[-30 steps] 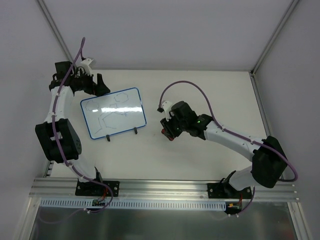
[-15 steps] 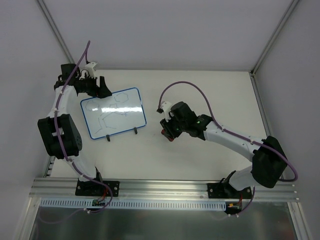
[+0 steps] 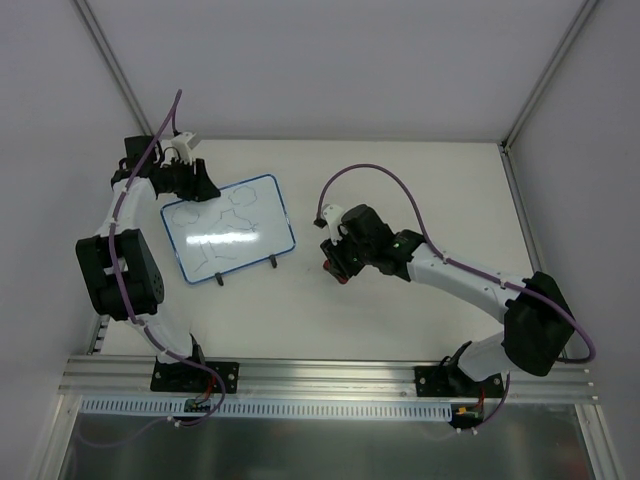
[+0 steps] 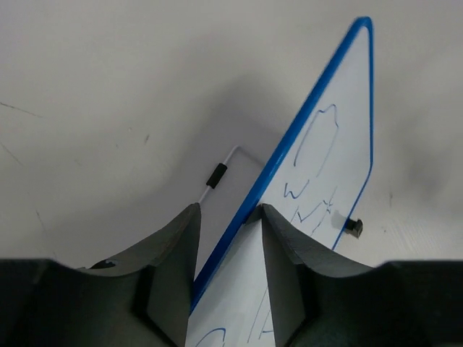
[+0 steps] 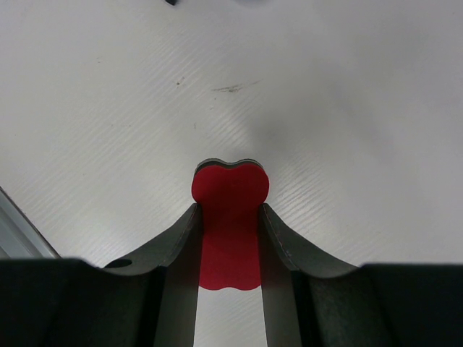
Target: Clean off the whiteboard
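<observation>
On the left half of the table (image 3: pixel 400 170), the whiteboard (image 3: pixel 228 231) is lying at a slant, its far-left corner reaching up to the left gripper (image 3: pixel 200 186). That gripper is closing around the board's edge. In the left wrist view its two dark fingers (image 4: pixel 173 246) are straddling the thin blue rim, one on the drawn face and one on the back. The rim is running diagonally between them.

From the fingers, the board is stretching away toward the upper right of that view, tilted against the table surface. A thin wire stand (image 4: pixel 217 173) is showing behind it. Thin dark line drawings are covering much of the white face. Small black feet (image 3: pixel 271 264) are sitting along the board's near edge in the overhead view.

Off to the right, the right gripper (image 3: pixel 338 268) is hanging low over bare table and squeezing a red eraser (image 5: pixel 229 217) between its fingers. The eraser is poking out past the fingertips and facing down at the table, a short way from the board's near-right corner.
</observation>
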Controlling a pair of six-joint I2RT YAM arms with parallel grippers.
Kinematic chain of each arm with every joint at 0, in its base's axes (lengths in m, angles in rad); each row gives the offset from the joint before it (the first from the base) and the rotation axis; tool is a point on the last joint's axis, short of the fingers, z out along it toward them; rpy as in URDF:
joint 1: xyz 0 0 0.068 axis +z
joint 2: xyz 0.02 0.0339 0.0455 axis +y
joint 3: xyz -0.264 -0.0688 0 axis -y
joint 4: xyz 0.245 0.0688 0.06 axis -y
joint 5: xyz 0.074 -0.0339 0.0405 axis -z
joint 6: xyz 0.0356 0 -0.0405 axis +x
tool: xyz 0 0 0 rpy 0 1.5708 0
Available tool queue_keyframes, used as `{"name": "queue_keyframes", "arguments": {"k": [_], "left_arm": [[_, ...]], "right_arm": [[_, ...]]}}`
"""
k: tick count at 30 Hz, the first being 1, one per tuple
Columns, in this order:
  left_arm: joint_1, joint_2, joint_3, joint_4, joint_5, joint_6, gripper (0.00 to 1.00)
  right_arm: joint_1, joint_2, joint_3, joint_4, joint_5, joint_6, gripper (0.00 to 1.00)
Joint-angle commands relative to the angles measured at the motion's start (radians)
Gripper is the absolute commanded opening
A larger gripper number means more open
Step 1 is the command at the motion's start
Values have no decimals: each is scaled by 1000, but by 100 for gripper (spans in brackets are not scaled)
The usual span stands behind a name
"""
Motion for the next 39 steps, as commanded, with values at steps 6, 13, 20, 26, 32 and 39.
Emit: {"name": "queue_keyframes", "arguments": {"k": [6,13,20,26,32,39], "left_arm": [[-1,-88,-65,-48,25,-82,18],[-13,-180,-146,-48,1,-137,14],[-48,-225,-195,-47,-40,-163,11],[-73,-234,-188,-47,-59,-177,8],[-81,-234,-194,-48,-76,-160,8],[-81,-274,-247,-50,-94,-154,0]], "right_arm": [[11,-44,-5,16,13,-2,5],[28,-29,18,64,24,-8,5],[65,90,70,268,52,61,0],[132,291,223,469,142,167,0],[200,459,377,548,190,247,0],[260,523,368,688,214,351,0]]}}
